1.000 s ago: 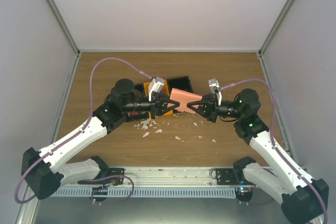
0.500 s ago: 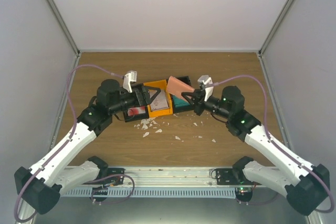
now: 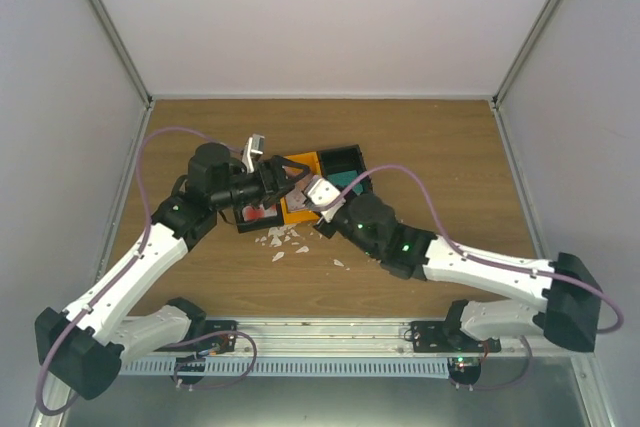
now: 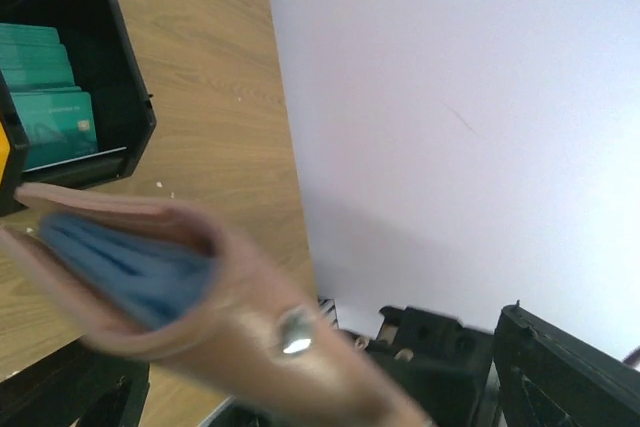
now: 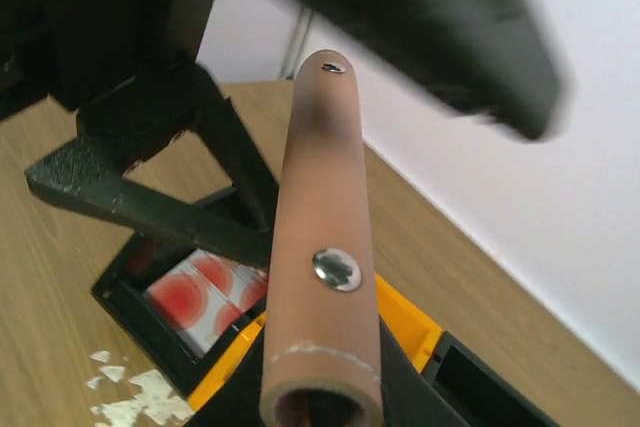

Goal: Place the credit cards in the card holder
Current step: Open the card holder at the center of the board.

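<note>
Progress is small so far: no card is seen inside the card holder (image 5: 320, 247), so the main work is left. The right gripper (image 3: 310, 190) pinches the card holder at its lower end and holds it upright in the air, above the row of bins, with its folded back turned to the right wrist camera. From the left wrist view the holder is a little open and its blue pockets show, but the picture is blurred, so I cannot tell if a pocket is filled.

The left gripper (image 3: 287, 173) is spread wide and holds nothing. Its fingers (image 5: 150, 209) stand just beside the holder, one on each side, without touching it as far as I can see.

The cards lie in their bins. The teal cards (image 4: 45, 97) are stacked in a black bin (image 4: 125, 77), and the cards with red spots (image 5: 195, 297) lie in another black one, next to the orange bin (image 5: 415, 327). I judge that a card must first be taken out and then pushed into a pocket, and this for each card.

One second ago both grippers held the holder between them, flat over the bins. Since then the left one has let go, moved back to the left and come near again. The right arm has swung far to the left and now stretches low across the table (image 3: 430, 147), bringing the holder to the left gripper.
</note>
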Available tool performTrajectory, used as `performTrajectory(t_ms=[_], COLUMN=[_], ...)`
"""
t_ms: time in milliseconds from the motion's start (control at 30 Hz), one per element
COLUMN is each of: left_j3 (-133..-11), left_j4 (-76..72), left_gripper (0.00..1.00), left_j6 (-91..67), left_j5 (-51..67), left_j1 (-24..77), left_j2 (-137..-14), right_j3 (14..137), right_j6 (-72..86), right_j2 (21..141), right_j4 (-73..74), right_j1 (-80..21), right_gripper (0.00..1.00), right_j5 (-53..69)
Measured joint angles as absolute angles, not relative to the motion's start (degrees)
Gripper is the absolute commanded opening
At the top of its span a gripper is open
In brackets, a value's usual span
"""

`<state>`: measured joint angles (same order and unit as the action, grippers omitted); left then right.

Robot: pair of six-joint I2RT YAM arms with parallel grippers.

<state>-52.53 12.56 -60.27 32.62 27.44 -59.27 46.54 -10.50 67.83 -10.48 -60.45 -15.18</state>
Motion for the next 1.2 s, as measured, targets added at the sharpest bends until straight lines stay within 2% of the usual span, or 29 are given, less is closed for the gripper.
performTrajectory(t_ms=[133,367,433,533,633,700,867,1033,1200], left_j3=[-52.4,-50.0,-49.8,-49.7,-49.7,-49.7,-49.7,-49.7,-49.8], left_j4=[13.3,14.6,15.1,15.6,15.7,15.7,15.7,15.7,15.5], left_gripper=[0.69,0.23,0.12,0.0,0.0,0.0,0.0,0.0,0.0], left_j6=[-61.4,-61.6,-61.7,-61.9,-60.2,-58.5,-51.5,-43.7,-38.6], left_j5=[33.6,33.4,33.5,33.8,33.6,33.4,33.1,34.0,36.8], left_j1=[26.2,24.1,23.7,23.6,23.2,22.7,22.3,22.3,22.3], left_j2=[-59.4,-59.5,-59.4,-59.4,-59.4,-59.4,-59.7,-60.8,-61.6], right_j3=[47.0,47.7,47.7,47.7,48.1,48.1,48.1,47.9,51.2], right_j6=[-17.8,-24.6,-25.3,-25.5,-23.2,-20.5,-9.9,5.1,18.9], right_j2=[72.6,76.4,76.8,76.9,76.9,75.9,69.0,61.3,63.6], right_j4=[-14.4,-17.3,-17.3,-16.5,-14.6,-12.3,-5.5,-2.5,2.2], right_j1=[-64.8,-67.9,-68.1,-68.4,-68.6,-68.8,-66.4,-58.9,-52.6], right_gripper=[0.01,0.02,0.11,0.48,0.68,0.75,0.78,0.77,0.75], right_j5=[-23.2,-30.2,-30.9,-31.3,-30.3,-28.3,-19.7,-10.6,-4.5])
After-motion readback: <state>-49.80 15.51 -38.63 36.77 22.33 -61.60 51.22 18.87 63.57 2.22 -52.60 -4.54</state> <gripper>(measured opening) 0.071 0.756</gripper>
